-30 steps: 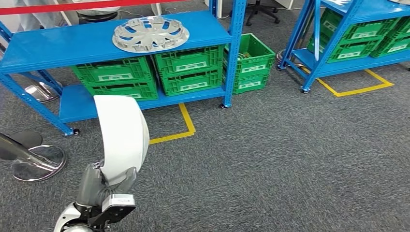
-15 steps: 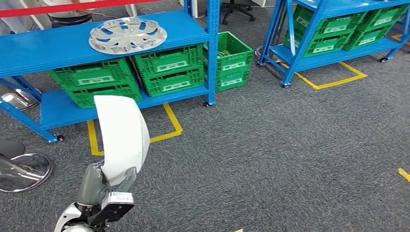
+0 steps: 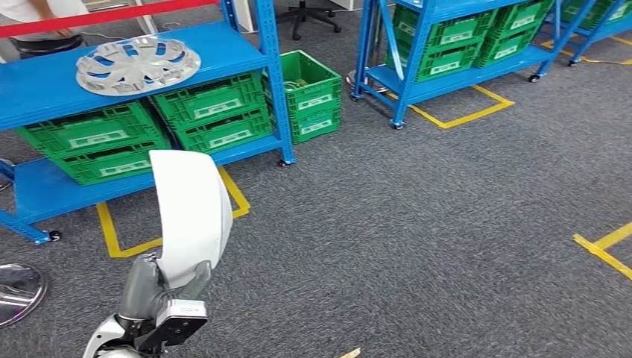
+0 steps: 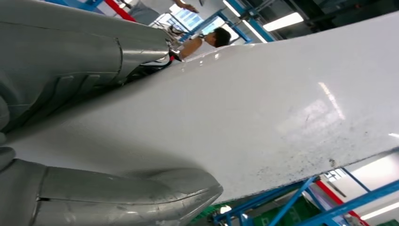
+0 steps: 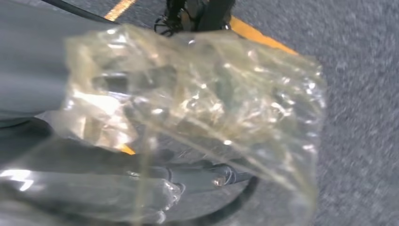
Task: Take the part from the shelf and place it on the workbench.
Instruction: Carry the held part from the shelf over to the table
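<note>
Carpet (image 3: 447, 224), grey and marked with yellow floor tape (image 3: 112, 231), spreads across the head view. The left hand (image 3: 160, 287) rises from the lower edge and grips the bottom end of a white curved panel (image 3: 190, 212), the part, which stands upright above the hand, well clear of the floor. Behind it stands a blue shelf (image 3: 45, 97) with a silver wheel cover (image 3: 138, 65) lying flat on its upper board and green crates (image 3: 212, 119) stacked below. Another green crate (image 3: 313, 93) sits on the carpet just beside the shelf's post. A second blue shelf (image 3: 406, 74) with more green crates stands further right.

From the left wrist, the panel's glossy white face (image 4: 263, 108) crosses the picture, clamped between the thick grey thumb (image 4: 117, 197) on one side and the ribbed hand cover (image 4: 66, 61) on the other.

From the right wrist, a crumpled clear plastic wrap (image 5: 197, 108) covers the right hand (image 5: 84, 165); how its fingers lie cannot be told. Grey carpet (image 5: 357, 94) lies beyond.
</note>
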You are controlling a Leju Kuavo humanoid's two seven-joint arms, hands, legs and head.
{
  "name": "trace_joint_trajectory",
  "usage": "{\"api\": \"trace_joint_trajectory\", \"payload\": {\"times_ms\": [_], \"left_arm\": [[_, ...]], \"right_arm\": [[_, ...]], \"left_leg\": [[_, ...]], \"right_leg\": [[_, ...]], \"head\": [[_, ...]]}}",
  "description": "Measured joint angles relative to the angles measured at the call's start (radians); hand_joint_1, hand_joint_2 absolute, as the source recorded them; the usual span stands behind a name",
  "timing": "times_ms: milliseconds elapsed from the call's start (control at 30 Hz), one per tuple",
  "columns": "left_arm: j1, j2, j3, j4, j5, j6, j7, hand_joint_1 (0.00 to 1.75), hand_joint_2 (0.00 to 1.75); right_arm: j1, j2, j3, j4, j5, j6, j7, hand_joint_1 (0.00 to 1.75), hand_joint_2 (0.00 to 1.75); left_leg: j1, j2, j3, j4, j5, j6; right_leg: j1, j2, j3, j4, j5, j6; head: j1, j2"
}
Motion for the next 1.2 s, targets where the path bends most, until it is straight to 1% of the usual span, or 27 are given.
{"api": "trace_joint_trajectory", "payload": {"times_ms": [67,100,133,167,233,267,300,333,367,433,467,500,567,600,633,667,733,767,800,833,867,900,967,1033,1100,1133,1200], "left_arm": [[0.000,0.000,0.000,-0.001,0.000,0.000,0.000,1.75,1.75],[0.000,-0.001,0.001,-0.001,0.000,-0.001,0.000,1.75,1.75],[-0.001,-0.002,0.001,-0.001,0.000,-0.001,0.000,1.75,1.75],[-0.001,-0.003,0.002,-0.001,0.000,-0.001,-0.001,1.75,1.75],[0.001,-0.005,0.004,-0.001,0.002,-0.002,-0.002,1.75,1.75],[0.002,-0.006,0.004,-0.001,0.003,-0.002,-0.002,1.75,1.75],[0.003,-0.006,0.005,-0.001,0.006,-0.002,-0.003,1.75,1.75],[0.003,-0.006,0.006,-0.001,0.008,-0.002,-0.003,1.75,1.75],[0.003,-0.006,0.006,-0.001,0.010,-0.002,-0.003,1.75,1.75],[0.004,-0.006,0.008,-0.002,0.011,-0.002,-0.004,1.75,1.75],[0.004,-0.006,0.009,-0.002,0.011,-0.002,-0.005,1.75,1.75],[0.005,-0.006,0.010,-0.003,0.011,-0.002,-0.005,1.75,1.75],[0.006,-0.006,0.012,-0.005,0.011,-0.003,-0.006,1.75,1.75],[0.006,-0.006,0.012,-0.006,0.010,-0.003,-0.006,1.75,1.75],[0.006,-0.006,0.013,-0.006,0.010,-0.004,-0.006,1.75,1.75],[0.007,-0.006,0.015,-0.007,0.010,-0.005,-0.006,1.75,1.75],[0.011,-0.006,0.018,-0.008,0.009,-0.006,-0.006,1.75,1.75],[0.014,-0.006,0.020,-0.008,0.009,-0.006,-0.006,1.75,1.75],[0.016,-0.006,0.022,-0.008,0.009,-0.006,-0.006,1.75,1.75],[0.017,-0.006,0.024,-0.008,0.009,-0.006,-0.006,1.75,1.75],[0.018,-0.006,0.025,-0.008,0.009,-0.006,-0.006,1.75,1.75],[0.018,-0.006,0.025,-0.008,0.009,-0.006,-0.006,1.75,1.75],[0.018,-0.006,0.026,-0.010,0.009,-0.006,-0.006,1.75,1.75],[0.017,-0.006,0.028,-0.012,0.009,-0.007,-0.006,1.75,1.75],[0.017,-0.007,0.030,-0.014,0.008,-0.009,-0.008,1.75,1.75],[0.016,-0.007,0.030,-0.015,0.008,-0.011,-0.008,1.75,1.75],[0.017,-0.010,0.032,-0.017,0.008,-0.016,-0.008,1.75,1.75]], "right_arm": [[-0.002,0.000,-0.005,0.001,0.004,0.001,-0.002,0.00,0.00],[-0.001,0.000,-0.008,0.001,0.004,0.001,-0.003,0.00,0.00],[-0.001,0.000,-0.012,0.002,0.005,0.001,-0.003,0.00,0.00],[-0.002,0.000,-0.014,0.002,0.005,0.001,-0.004,0.00,0.00],[-0.006,0.000,-0.017,0.004,0.006,0.001,-0.005,0.00,0.00],[-0.008,0.000,-0.019,0.006,0.006,0.001,-0.005,0.00,0.00],[-0.009,0.000,-0.021,0.007,0.007,0.001,-0.006,0.00,0.00],[-0.009,0.000,-0.023,0.008,0.008,0.000,-0.008,0.00,0.00],[-0.008,0.000,-0.025,0.008,0.010,0.000,-0.009,0.00,0.00],[-0.010,0.001,-0.030,0.009,0.013,0.000,-0.011,0.00,0.00],[-0.013,0.002,-0.031,0.011,0.017,0.000,-0.013,0.00,0.00],[-0.016,0.004,-0.033,0.013,0.021,0.000,-0.016,0.00,0.00],[-0.020,0.005,-0.037,0.018,0.031,0.001,-0.022,0.00,0.00],[-0.020,0.005,-0.041,0.020,0.036,0.001,-0.025,0.00,0.00],[-0.020,0.005,-0.045,0.022,0.041,0.000,-0.027,0.00,0.00],[-0.021,0.005,-0.050,0.023,0.044,0.000,-0.028,0.00,0.00],[-0.024,0.005,-0.056,0.023,0.048,0.000,-0.029,0.00,0.00],[-0.024,0.005,-0.058,0.023,0.050,0.000,-0.029,0.00,0.00],[-0.025,0.005,-0.061,0.024,0.051,0.001,-0.029,0.00,0.00],[-0.024,0.005,-0.063,0.024,0.052,0.001,-0.029,0.00,0.00],[-0.024,0.005,-0.065,0.024,0.052,0.001,-0.029,0.00,0.00],[-0.024,0.005,-0.066,0.025,0.053,0.001,-0.029,0.00,0.00],[-0.027,0.009,-0.067,0.026,0.055,0.002,-0.030,0.00,0.00],[-0.030,0.013,-0.070,0.029,0.061,0.004,-0.031,0.00,0.00],[-0.028,0.015,-0.077,0.029,0.072,0.009,-0.032,0.00,0.00],[-0.027,0.015,-0.082,0.029,0.077,0.011,-0.033,0.00,0.00],[-0.031,0.015,-0.089,0.030,0.086,0.013,-0.036,0.00,0.00]], "left_leg": [[0.000,0.009,0.002,-0.015,0.000,0.001],[0.001,0.019,0.002,-0.020,0.004,0.002],[0.003,0.029,0.004,-0.026,0.008,0.004],[0.006,0.041,0.005,-0.031,0.012,0.007],[0.007,0.066,0.003,-0.033,0.013,0.010],[0.007,0.079,0.001,-0.032,0.013,0.010],[0.007,0.092,0.000,-0.032,0.013,0.009],[0.007,0.104,0.000,-0.032,0.013,0.007],[0.009,0.114,0.000,-0.031,0.012,0.005],[0.008,0.133,0.002,-0.025,0.007,-0.006],[0.006,0.140,0.003,-0.021,0.003,-0.013],[0.003,0.147,0.003,-0.017,0.000,-0.020],[0.002,0.159,0.008,-0.016,-0.004,-0.032],[0.005,0.158,0.010,-0.014,-0.007,-0.038],[0.008,0.145,0.008,-0.003,-0.020,-0.044],[0.010,0.125,-0.003,0.027,-0.046,-0.049],[0.011,0.083,-0.052,0.147,-0.120,-0.053],[0.011,0.076,-0.083,0.218,-0.152,-0.051],[0.010,0.074,-0.106,0.269,-0.166,-0.048],[0.008,0.073,-0.114,0.285,-0.160,-0.042],[0.006,0.070,-0.103,0.259,-0.133,-0.034],[0.002,0.061,-0.076,0.199,-0.093,-0.023],[-0.007,0.019,-0.016,0.063,-0.029,0.007],[-0.013,-0.008,0.006,-0.001,-0.011,0.026],[-0.013,0.007,0.010,-0.018,-0.005,0.026],[-0.010,0.017,0.014,-0.030,0.002,0.025],[-0.003,0.043,0.020,-0.050,0.014,0.020]], "right_leg": [[-0.002,0.017,-0.013,0.000,0.005,0.011],[-0.003,0.013,-0.019,0.004,0.004,0.016],[-0.003,-0.001,-0.029,0.018,-0.006,0.021],[-0.004,-0.022,-0.048,0.051,-0.028,0.026],[-0.010,-0.062,-0.108,0.177,-0.094,0.037],[-0.014,-0.070,-0.138,0.242,-0.120,0.043],[-0.017,-0.073,-0.156,0.281,-0.130,0.048],[-0.021,-0.077,-0.152,0.280,-0.120,0.053],[-0.024,-0.083,-0.126,0.238,-0.094,0.056],[-0.028,-0.118,-0.046,0.099,-0.041,0.061],[-0.028,-0.131,-0.015,0.047,-0.028,0.057],[-0.028,-0.140,0.000,0.019,-0.025,0.050],[-0.025,-0.127,-0.004,0.015,-0.028,0.032],[-0.025,-0.119,-0.005,0.016,-0.026,0.024],[-0.025,-0.111,-0.005,0.015,-0.024,0.016],[-0.025,-0.102,-0.004,0.015,-0.020,0.009],[-0.023,-0.083,-0.006,0.015,-0.013,-0.002],[-0.020,-0.072,-0.009,0.015,-0.011,-0.005],[-0.017,-0.059,-0.011,0.015,-0.010,-0.008],[-0.013,-0.046,-0.012,0.015,-0.009,-0.009],[-0.009,-0.032,-0.012,0.015,-0.008,-0.010],[-0.006,-0.019,-0.010,0.015,-0.007,-0.011],[-0.003,0.004,-0.011,0.015,-0.004,-0.010],[-0.006,0.023,-0.019,0.016,0.002,-0.002],[-0.009,0.038,-0.029,0.014,0.009,0.009],[-0.008,0.027,-0.035,0.019,0.005,0.014],[-0.007,-0.021,-0.070,0.082,-0.035,0.022]], "head": [[0.000,0.000],[0.000,0.000],[0.002,0.000],[0.005,0.000],[0.009,0.000],[0.010,0.000],[0.010,0.000],[0.010,0.000],[0.010,0.000],[0.011,0.000],[0.010,0.000],[0.008,0.000],[0.005,0.000],[0.005,0.000],[0.005,0.000],[0.004,0.000],[0.003,0.000],[0.003,0.000],[0.003,0.000],[0.003,0.000],[0.003,0.000],[0.003,0.000],[0.006,0.000],[0.006,0.000],[0.005,0.000],[0.006,0.000],[0.010,0.000]]}}
